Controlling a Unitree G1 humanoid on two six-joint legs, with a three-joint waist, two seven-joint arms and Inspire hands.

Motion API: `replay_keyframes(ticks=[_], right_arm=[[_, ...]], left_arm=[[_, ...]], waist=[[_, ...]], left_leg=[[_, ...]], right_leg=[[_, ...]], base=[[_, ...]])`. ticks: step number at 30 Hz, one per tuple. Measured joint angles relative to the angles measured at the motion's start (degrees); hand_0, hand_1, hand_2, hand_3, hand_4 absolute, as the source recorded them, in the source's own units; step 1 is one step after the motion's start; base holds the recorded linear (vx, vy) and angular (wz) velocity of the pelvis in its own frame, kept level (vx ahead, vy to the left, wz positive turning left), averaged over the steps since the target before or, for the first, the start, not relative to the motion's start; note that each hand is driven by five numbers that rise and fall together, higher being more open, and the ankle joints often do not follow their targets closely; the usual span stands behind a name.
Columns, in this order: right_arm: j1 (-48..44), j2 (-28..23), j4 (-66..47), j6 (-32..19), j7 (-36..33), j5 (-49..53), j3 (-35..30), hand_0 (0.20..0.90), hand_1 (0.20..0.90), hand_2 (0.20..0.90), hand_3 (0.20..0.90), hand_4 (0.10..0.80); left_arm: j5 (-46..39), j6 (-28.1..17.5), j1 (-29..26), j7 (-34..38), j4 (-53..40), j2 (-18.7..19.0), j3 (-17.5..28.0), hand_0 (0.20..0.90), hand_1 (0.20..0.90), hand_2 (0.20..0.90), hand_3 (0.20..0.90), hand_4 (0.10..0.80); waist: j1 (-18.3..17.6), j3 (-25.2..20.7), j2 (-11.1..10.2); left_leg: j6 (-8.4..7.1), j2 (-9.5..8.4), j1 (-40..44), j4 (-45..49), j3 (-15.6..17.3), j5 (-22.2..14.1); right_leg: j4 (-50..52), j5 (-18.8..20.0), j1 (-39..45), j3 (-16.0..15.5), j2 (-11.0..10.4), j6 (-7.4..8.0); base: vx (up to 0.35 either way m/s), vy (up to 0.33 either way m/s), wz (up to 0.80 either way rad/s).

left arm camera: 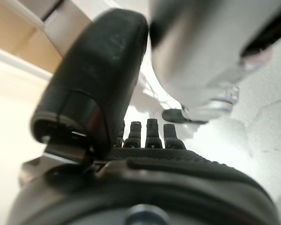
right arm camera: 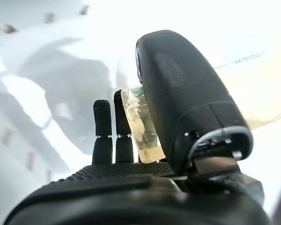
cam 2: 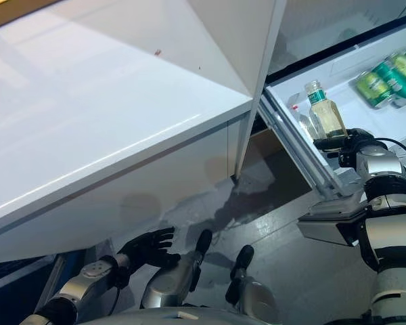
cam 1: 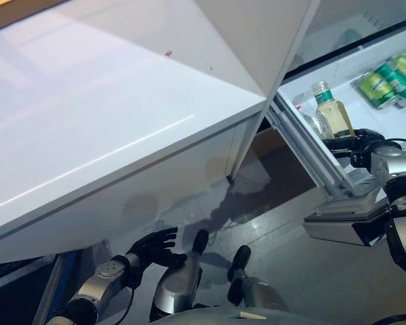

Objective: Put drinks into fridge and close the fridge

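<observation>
The right hand [cam 2: 352, 143] gripped a pale drink bottle [cam 2: 327, 116], upright, in the open fridge drawer. The left hand [cam 2: 149, 247] hung low with fingers spread, holding nothing.

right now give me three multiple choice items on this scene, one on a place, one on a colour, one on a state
1. Where is the bottle with the pale yellowish drink?
A. lying on the floor
B. at the open fridge, in the right hand
C. on the white counter

2. What colour are the cans inside the fridge?
A. green
B. red
C. blue

3. What is the left hand doing?
A. gripping a can
B. pinching a cloth
C. hanging low and holding nothing

Answers:
1 B: both eye views show the bottle upright at the fridge opening, and the right wrist view shows the right hand with thumb and fingers around it.
2 A: the cans lying in the fridge have green bodies.
3 C: the left hand shows low, beneath the white counter, fingers spread, with nothing in it.
</observation>
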Motion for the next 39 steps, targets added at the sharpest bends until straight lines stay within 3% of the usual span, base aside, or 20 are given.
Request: replay_keyframes(ticks=[5,12,13,20,30,35,39], right_arm=[[-2.0,-0.9,1.7,2.6,2.4,-5.4,0.0,0.3,0.3,0.3,0.2,0.1],[-4.8,-1.0,3.8,6.7,8.5,-14.1,0.6,0.3,0.3,0.3,0.2,0.1],[-5.6,-1.0,4.8,7.3,10.1,-15.4,0.7,0.9,0.9,0.9,0.9,0.8],[-7.0,-1.4,6.0,8.7,13.4,-17.7,1.1,0.9,0.9,0.9,0.9,0.8],[-7.0,-2.2,0.7,5.6,13.0,-20.6,2.8,0.9,0.9,0.9,0.9,0.8],[-6.9,-4.9,-8.4,5.4,11.6,-18.8,2.8,0.9,0.9,0.9,0.9,0.8],[-6.9,-7.8,-16.0,4.6,9.9,-14.8,2.6,0.9,0.9,0.9,0.9,0.8]], left_arm=[[0.1,-1.5,-2.7,2.3,4.1,-1.7,4.6,0.9,0.9,0.9,0.9,0.8],[0.2,-2.0,-3.1,3.9,8.6,-2.4,6.1,0.9,0.9,0.9,0.9,0.8],[0.2,-1.4,-3.2,3.9,10.0,-2.8,6.7,0.9,0.9,0.9,0.9,0.8],[2.4,0.3,-3.0,3.8,13.9,-3.7,8.2,0.9,0.9,0.9,0.9,0.8],[7.9,0.7,-3.0,2.0,13.7,-4.1,8.3,0.9,0.9,0.9,0.9,0.8],[12.4,2.3,-3.0,1.1,13.9,-4.2,8.9,0.9,0.9,0.9,0.9,0.8],[14.2,2.8,-3.0,0.3,14.0,-4.1,10.6,0.9,0.9,0.9,0.9,0.8]], waist=[[0.0,0.9,0.0],[0.2,0.9,0.0],[0.3,0.9,0.0],[0.9,1.0,0.0],[0.0,1.2,-0.5],[-2.1,1.4,-2.1],[-3.7,0.6,-4.6]], left_leg=[[0.25,-0.11,0.0,0.1,0.2,0.2],[0.25,-0.22,-0.7,0.8,0.1,0.2],[0.25,-0.22,-0.8,0.9,0.1,0.2],[0.32,-0.21,-0.6,0.9,0.3,0.2],[0.55,0.05,1.1,0.5,1.9,0.4],[0.69,0.35,3.4,-0.3,3.5,0.2],[1.03,0.6,5.3,-0.4,6.1,-0.8]], right_leg=[[0.7,-0.2,-0.2,0.1,-0.3,0.13],[2.8,-1.0,-1.5,0.1,-0.7,0.08],[2.9,-1.0,-1.6,0.1,-0.7,0.08],[3.2,-1.0,-1.7,0.3,-0.8,0.07],[3.6,-0.9,-1.0,1.9,-0.7,-0.03],[3.5,-0.8,0.2,3.6,-0.4,-0.14],[3.4,-0.7,0.8,6.7,0.1,-0.02]], base=[[0.0,0.0,-0.01],[0.002,-0.002,0.0],[0.0,0.0,0.0],[-0.008,0.0,-0.01],[-0.016,0.0,-0.07],[-0.021,0.005,-0.21],[-0.013,0.037,-0.35]])
